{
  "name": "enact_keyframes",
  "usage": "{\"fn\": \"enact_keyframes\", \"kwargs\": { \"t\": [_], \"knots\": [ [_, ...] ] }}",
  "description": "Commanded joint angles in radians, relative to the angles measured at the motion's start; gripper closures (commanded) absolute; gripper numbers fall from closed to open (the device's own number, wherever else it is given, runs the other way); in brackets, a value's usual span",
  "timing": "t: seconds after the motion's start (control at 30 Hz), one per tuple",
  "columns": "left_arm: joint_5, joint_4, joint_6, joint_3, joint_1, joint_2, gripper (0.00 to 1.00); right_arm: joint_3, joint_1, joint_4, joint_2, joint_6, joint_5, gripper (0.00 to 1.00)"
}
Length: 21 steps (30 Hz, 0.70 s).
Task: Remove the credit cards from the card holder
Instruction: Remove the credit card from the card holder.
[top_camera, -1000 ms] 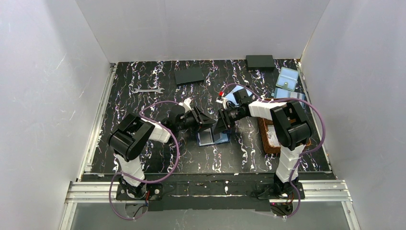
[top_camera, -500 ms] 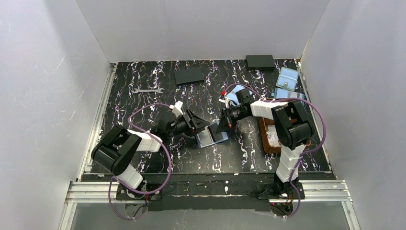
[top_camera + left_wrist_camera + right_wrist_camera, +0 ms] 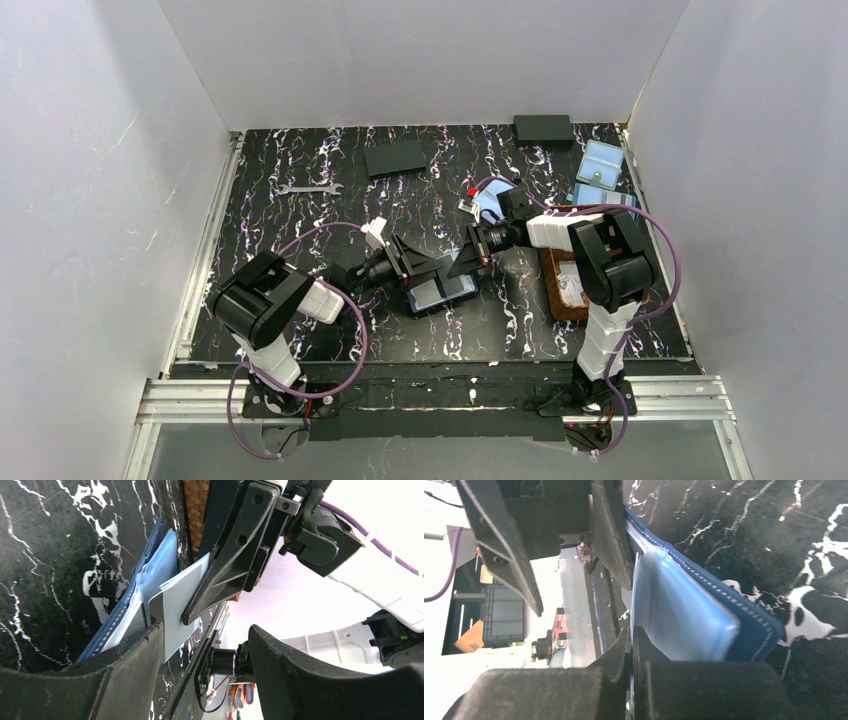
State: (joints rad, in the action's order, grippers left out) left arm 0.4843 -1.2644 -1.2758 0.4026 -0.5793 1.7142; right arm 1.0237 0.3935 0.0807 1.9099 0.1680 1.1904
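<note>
The navy card holder [image 3: 441, 293] lies open on the black table, its light blue pockets [image 3: 684, 615] facing up. A grey credit card [image 3: 175, 600] sticks partway out of a pocket. My right gripper [image 3: 463, 267] is shut on that card's edge; its closed tips show in the right wrist view [image 3: 631, 632] and in the left wrist view [image 3: 220, 580]. My left gripper [image 3: 407, 272] is open at the holder's left side. One of its fingers [image 3: 130, 655] rests on the holder [image 3: 120, 615]; the other stands free. An orange-tan card-like piece is visible in the background of the right wrist view.
A brown woven tray [image 3: 552, 290] stands right of the holder under the right arm. Pale blue pouches [image 3: 600, 162] lie at the back right. Two black pads [image 3: 396, 157] [image 3: 543, 127] and a wrench [image 3: 308, 188] lie at the back.
The left arm swung out and came back, and its gripper now sits lower at the holder's left edge. The holder has shifted slightly toward the front. The right gripper stays at the holder.
</note>
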Motion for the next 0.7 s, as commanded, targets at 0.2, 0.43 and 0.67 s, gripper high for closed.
{"fn": "enact_keyframes", "kwargs": {
  "t": [0.2, 0.43, 0.67],
  "knots": [
    [-0.021, -0.064, 0.057, -0.081, -0.011, -0.064, 0.37, 0.02, -0.008, 0.025, -0.038, -0.1, 0.193, 0.99],
    [-0.018, -0.049, 0.079, -0.101, -0.019, -0.084, 0.37, 0.016, -0.009, 0.029, -0.048, -0.118, 0.219, 0.99],
    [0.01, -0.049, 0.09, -0.054, -0.036, -0.078, 0.4, 0.022, -0.009, 0.043, -0.033, -0.131, 0.255, 0.99]
  ]
}}
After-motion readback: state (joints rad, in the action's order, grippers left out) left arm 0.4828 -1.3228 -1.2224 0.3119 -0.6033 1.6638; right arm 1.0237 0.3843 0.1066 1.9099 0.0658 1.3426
